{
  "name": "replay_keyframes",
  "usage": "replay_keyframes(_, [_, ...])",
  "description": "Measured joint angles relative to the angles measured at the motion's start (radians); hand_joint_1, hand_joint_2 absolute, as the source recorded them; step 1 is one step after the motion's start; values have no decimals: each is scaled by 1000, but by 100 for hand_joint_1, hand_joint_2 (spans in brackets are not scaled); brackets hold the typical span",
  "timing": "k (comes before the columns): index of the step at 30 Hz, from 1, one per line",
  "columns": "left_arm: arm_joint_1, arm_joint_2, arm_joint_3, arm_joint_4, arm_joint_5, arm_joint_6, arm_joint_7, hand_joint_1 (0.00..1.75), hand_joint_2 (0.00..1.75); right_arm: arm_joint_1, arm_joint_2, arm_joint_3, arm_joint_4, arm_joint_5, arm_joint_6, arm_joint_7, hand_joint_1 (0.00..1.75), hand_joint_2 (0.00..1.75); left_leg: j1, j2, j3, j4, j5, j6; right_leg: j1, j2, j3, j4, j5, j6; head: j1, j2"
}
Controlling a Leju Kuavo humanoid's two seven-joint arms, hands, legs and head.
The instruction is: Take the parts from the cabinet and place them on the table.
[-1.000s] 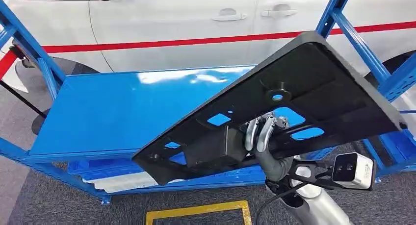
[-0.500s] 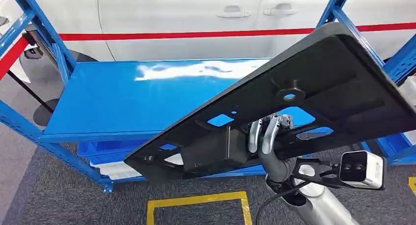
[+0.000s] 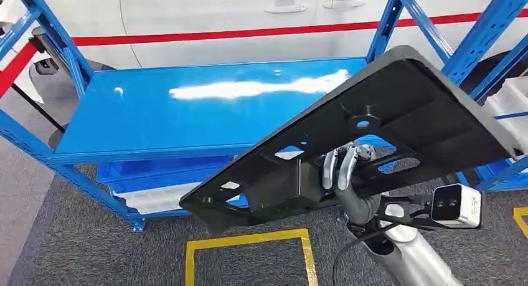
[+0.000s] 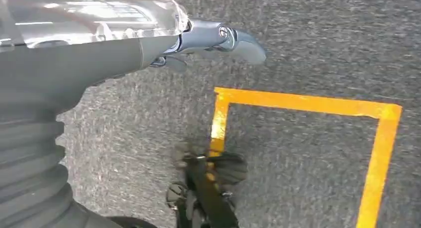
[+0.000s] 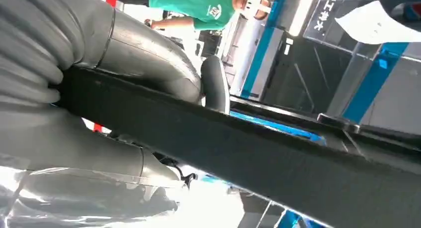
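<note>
A blue shelf (image 3: 187,121) stands ahead. The right hand (image 3: 339,171) grips the black panel (image 3: 386,130) from below, its long axis running eight to two o'clock; the left hand (image 4: 218,39) hangs empty, fingers apart.

Blue metal shelf rack (image 3: 187,121), glossy top shelf, grey carpet floor (image 3: 75,255), yellow tape square (image 3: 249,241)

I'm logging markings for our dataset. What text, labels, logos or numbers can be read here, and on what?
None can be read.
Green shirt of the person: small white logo, too small to read.
Dark board behind: white characters, blurred.
Black panel, wrist camera, white car: no readable markings.
</note>
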Motion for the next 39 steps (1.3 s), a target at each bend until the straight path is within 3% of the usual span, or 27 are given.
replay_keyframes(1, [0,0,0,0,-1,0,0,0,175,2,1,-1,3,0,0,0,175,175,0,0,2,37,8,0,2,0,-14,1,11,1,0,0])
replay_keyframes(2, [-1,2,0,0,-2,-4,0,0,175,2,1,-1,5,0,-7,2,175,175,0,0,25,28,40,1,2,0,-29,3,21,2,0,0])
replay_keyframes(4, [-5,4,0,0,-2,-12,3,0,175,-7,1,-1,5,-6,-36,14,175,175,0,0,127,-103,108,8,3,1,-55,8,39,8,0,0])
replay_keyframes(5, [-10,5,0,0,-2,-16,5,0,175,-14,1,-1,3,-12,-50,20,175,175,-1,-1,192,-191,108,14,3,1,-61,13,46,11,0,0])
replay_keyframes(6, [-15,8,0,0,-2,-17,6,0,175,-20,0,-1,-2,-17,-58,25,175,175,-6,-1,248,-272,73,21,8,1,-68,16,50,16,0,0])
replay_keyframes(7, [-17,8,0,0,-1,-18,7,0,175,-30,0,-1,-3,-23,-61,28,175,175,-8,-2,256,-293,69,24,6,-1,-69,17,58,24,0,0])
replay_keyframes(10, [-14,8,0,0,6,-17,10,0,175,-56,1,7,-3,-29,-68,39,175,175,-9,-2,234,-299,93,45,6,-1,-73,10,85,44,0,0])
replay_keyframes(11, [-16,5,0,0,7,-16,11,0,175,-64,1,10,1,-31,-75,46,175,175,-5,5,228,-302,107,52,-1,3,-81,21,62,47,0,0])
replay_keyframes(12, [-17,5,0,0,7,-16,12,0,175,-76,2,13,2,-31,-77,49,175,175,-5,5,215,-302,118,61,-1,4,-98,54,8,50,0,0])
replay_keyframes(14, [-16,3,0,0,6,-13,13,0,175,-91,2,26,10,-39,-85,44,175,175,-6,7,182,-301,143,64,-5,4,-141,204,-116,59,0,0])
replay_keyframes(15, [-15,3,0,0,5,-12,13,0,175,-90,2,28,14,-42,-85,33,175,175,-6,7,166,-300,155,64,-5,4,-157,274,-144,62,0,0])
replay_keyframes(17, [-10,2,0,0,1,-8,15,0,175,-86,-2,35,22,-42,-75,13,175,175,-6,7,135,-296,175,61,-6,4,-146,324,-116,66,0,0])
replay_keyframes(19, [-8,-2,0,0,-1,-5,15,0,175,-80,-7,39,27,-42,-61,5,175,175,-6,6,106,-289,192,56,-6,4,-54,217,-41,61,0,0])
replay_keyframes(20, [-7,-3,0,0,-2,-5,15,0,175,-75,-10,39,27,-40,-42,3,175,175,-6,6,97,-284,199,52,-5,4,11,128,-31,56,0,0])
replay_keyframes(21, [-6,-5,0,0,-5,-3,15,0,175,-70,-10,36,27,-34,-21,3,175,175,-9,5,89,-280,205,46,-1,4,77,31,-67,48,0,0])
replay_keyframes(22, [-6,-6,0,0,-7,-2,13,0,175,-61,-10,29,27,-27,8,2,175,175,-10,5,87,-277,211,41,4,6,96,-14,-80,43,-1,0])
replay_keyframes(25, [3,-6,0,0,-15,-2,8,0,175,-27,-10,-2,31,-6,63,0,175,175,-7,4,86,-288,235,21,10,5,83,-10,-61,22,0,0])
replay_keyframes(26, [6,-4,0,0,-16,-3,6,0,175,-14,-8,-10,32,3,78,0,175,175,-4,3,79,-282,230,17,-2,0,77,-20,-48,13,0,0])
replay_keyframes(28, [14,-5,0,0,-20,-5,4,0,175,11,-2,-36,31,24,104,-1,175,175,-1,1,46,-196,122,12,0,-1,57,-22,-30,-4,0,0])
replay_keyframes(29, [18,-4,0,0,-19,-6,3,0,175,28,4,-47,30,40,115,-1,175,175,1,2,24,-116,62,7,2,-1,45,-22,-20,-4,0,0])
replay_keyframes(30, [19,-4,0,0,-15,-6,4,0,175,42,9,-58,30,55,122,-1,175,175,1,2,7,-48,30,3,3,-2,35,-21,-12,-4,0,0])
replay_keyframes(31, [21,-2,0,0,-11,-6,8,0,175,57,16,-70,30,72,133,-1,175,175,1,2,-3,10,26,0,4,-2,23,-20,-3,-3,0,0])
replay_keyframes(33, [25,3,0,0,-6,-1,18,0,175,81,27,-89,29,89,146,-1,175,175,1,2,33,0,86,-1,4,-2,2,-15,10,1,0,0])
replay_keyframes(35, [27,9,0,-2,-2,2,23,0,175,94,35,-106,20,93,150,-1,175,175,1,2,152,-171,136,7,4,-2,-15,-6,18,6,0,0])
replay_keyframes(36, [26,13,0,-2,-2,3,25,0,175,98,37,-114,14,97,153,-1,175,175,-1,1,205,-257,114,14,4,-3,-19,0,20,9,0,0])
replay_keyframes(37, [26,15,1,-3,-2,4,26,0,175,103,40,-124,7,101,158,-2,175,175,-6,0,234,-299,98,18,8,-3,-24,3,24,15,0,0])
replay_keyframes(39, [28,18,3,-5,-2,11,31,0,175,121,42,-143,0,110,167,-2,175,175,-10,0,223,-299,98,26,6,-4,-25,2,33,29,0,0])
